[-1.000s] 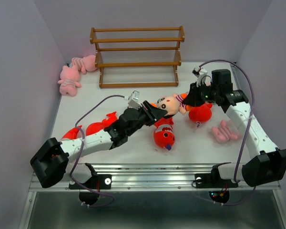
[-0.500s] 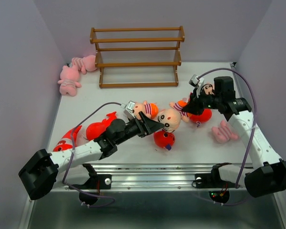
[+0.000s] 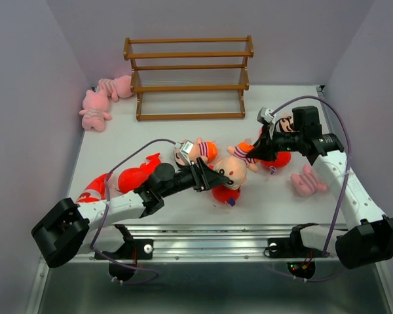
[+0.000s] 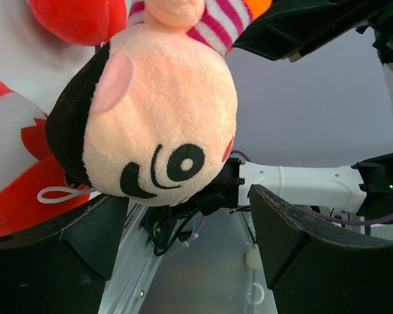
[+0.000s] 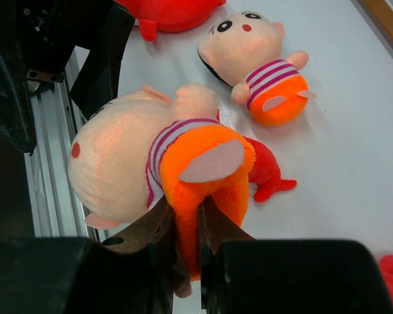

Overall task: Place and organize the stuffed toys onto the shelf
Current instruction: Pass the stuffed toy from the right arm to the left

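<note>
Wooden shelf (image 3: 188, 78) far centre: no toys on it yet | right claw (image 5: 187, 229) pinches boy doll (image 5: 150, 170) by its orange leg, near centre over desk (image 3: 183, 131) | left claw (image 4: 190, 242) wide open at its head | all toys left to place

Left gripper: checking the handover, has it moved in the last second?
Yes. The left gripper has drawn back toward the near edge, away from the shelf.

You have a white table (image 3: 177, 134) boxed in by pale lilac walls (image 3: 26, 91) on three sides, with a ribbed metal rail (image 3: 209, 237) running along its near edge.
</note>
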Robot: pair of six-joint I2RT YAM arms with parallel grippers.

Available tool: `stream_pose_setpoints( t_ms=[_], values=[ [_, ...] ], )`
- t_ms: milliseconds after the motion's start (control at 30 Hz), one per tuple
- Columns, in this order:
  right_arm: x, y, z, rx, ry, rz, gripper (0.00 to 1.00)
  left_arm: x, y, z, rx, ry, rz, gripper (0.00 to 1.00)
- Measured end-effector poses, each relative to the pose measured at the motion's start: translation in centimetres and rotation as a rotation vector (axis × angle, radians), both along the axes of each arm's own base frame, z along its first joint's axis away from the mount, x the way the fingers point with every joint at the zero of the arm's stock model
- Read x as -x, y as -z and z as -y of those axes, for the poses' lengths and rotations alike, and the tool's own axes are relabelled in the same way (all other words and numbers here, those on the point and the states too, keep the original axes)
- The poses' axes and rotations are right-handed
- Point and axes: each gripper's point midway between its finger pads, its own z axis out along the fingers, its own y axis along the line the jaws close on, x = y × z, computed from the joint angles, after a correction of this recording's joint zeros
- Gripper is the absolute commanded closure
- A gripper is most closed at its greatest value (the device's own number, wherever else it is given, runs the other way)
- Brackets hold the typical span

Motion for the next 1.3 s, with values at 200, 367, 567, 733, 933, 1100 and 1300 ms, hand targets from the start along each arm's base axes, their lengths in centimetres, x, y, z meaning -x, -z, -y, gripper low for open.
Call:
stream_pose_setpoints(
  t_ms=[200, 367, 567, 733, 933, 1100, 1300],
  values=[
    [0.1, 0.2, 0.1, 0.008, -0.014, 0.013, 0.99, -0.2, 1.3, 0.2, -0.031, 0.001, -0.018, 0.16],
    [0.4, 0.3, 0.0, 0.01, -0.034, 0.017, 0.99, -0.3, 2.0, 0.0, -0.068, -0.005, -0.001, 0.16],
    [0.8, 0.6, -0.2, -0.002, -0.065, -0.003, 0.99, -0.4, 2.8, -0.2, -0.105, -0.007, 0.014, 0.22],
    [0.8, 0.1, -0.3, -0.004, -0.079, 0.008, 0.96, -0.5, 3.0, -0.3, -0.12, -0.007, 0.028, 0.39],
    [1.3, -0.1, -0.6, -0.021, -0.118, 0.01, 0.95, -0.4, 3.1, -0.3, -0.127, 0.001, 0.046, 0.86],
    [1.3, 0.3, -0.7, -0.024, -0.135, -0.002, 0.92, -0.3, 3.3, -0.1, -0.127, 0.018, 0.052, 1.0],
    [1.2, 0.2, -0.7, -0.029, -0.145, 0.016, 0.11, -0.2, 2.7, -0.1, -0.096, 0.016, 0.079, 1.0]
  ],
)
